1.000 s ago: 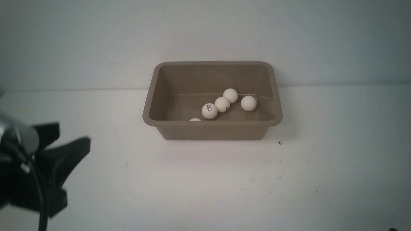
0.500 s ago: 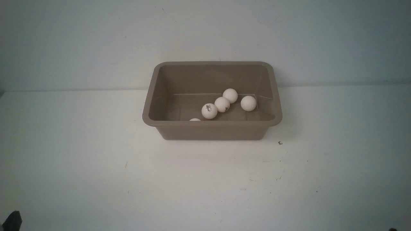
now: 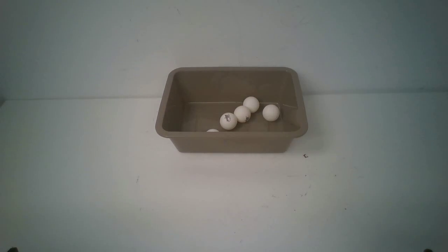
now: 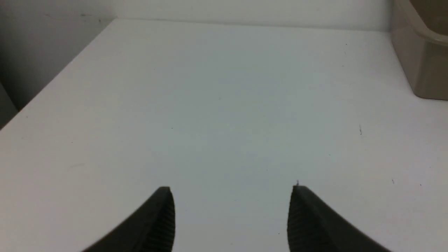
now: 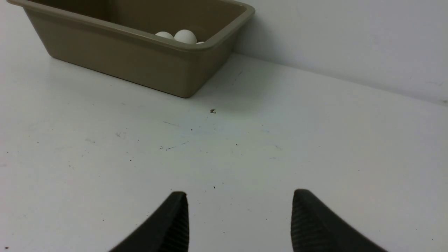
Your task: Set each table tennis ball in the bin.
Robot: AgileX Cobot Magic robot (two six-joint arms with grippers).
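The taupe bin (image 3: 231,141) stands at the middle back of the white table. Several white table tennis balls lie inside it, one with a dark logo (image 3: 228,121), another at its right (image 3: 271,112), and one half hidden behind the front wall (image 3: 212,130). The bin's corner shows in the left wrist view (image 4: 420,66). The right wrist view shows the bin (image 5: 115,57) with three ball tops (image 5: 185,36). My left gripper (image 4: 231,190) is open and empty over bare table. My right gripper (image 5: 239,194) is open and empty, well short of the bin.
The white table (image 3: 105,196) meets a pale wall behind the bin. A small dark speck (image 3: 305,156) lies on the table near the bin's front right corner. The table's left edge (image 4: 56,77) shows in the left wrist view.
My left gripper has drawn back out of the front view, from the lower left to off the bottom left corner. The bin and the balls have not moved.
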